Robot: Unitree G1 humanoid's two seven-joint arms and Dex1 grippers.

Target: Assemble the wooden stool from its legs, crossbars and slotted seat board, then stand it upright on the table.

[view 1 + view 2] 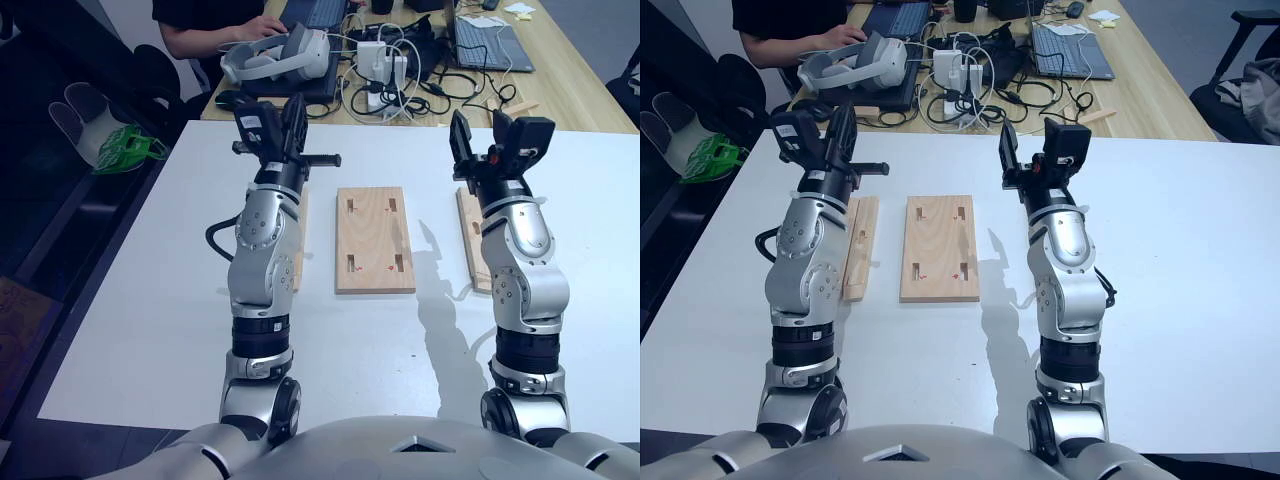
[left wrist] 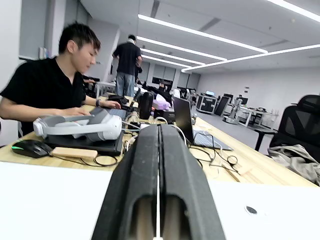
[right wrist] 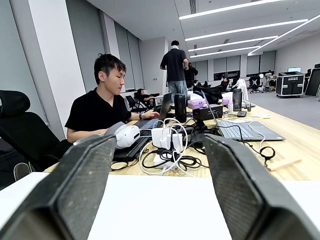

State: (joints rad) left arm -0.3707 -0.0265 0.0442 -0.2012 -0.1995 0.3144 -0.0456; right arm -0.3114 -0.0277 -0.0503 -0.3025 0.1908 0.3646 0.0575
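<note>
the white table (image 1: 140, 330) comes first, its near stretch on the robot's side of both sets of jaws. next, the slotted seat board (image 1: 375, 240) lies flat on it with its four slots facing up. it sits between the two grippers' lines and short of their tips. face-up like this, i judge it is set ready to take the legs. a leg piece (image 1: 862, 245) lies flat just beside the board, below and behind the left jaws, partly under that arm. another wooden piece (image 1: 468, 235) lies likewise behind the right jaws, under the right arm. all the parts sit loose on the tabletop, not in any tray or box, and none is joined yet, so assembly looks unstarted. the left gripper (image 1: 292, 108) is raised with its fingers pressed together on nothing. the right gripper (image 1: 480, 135) is raised with jaws spread wide, empty. beyond the jaws, a wooden desk (image 1: 560, 95) carries a headset (image 1: 275, 55) and cables.
</note>
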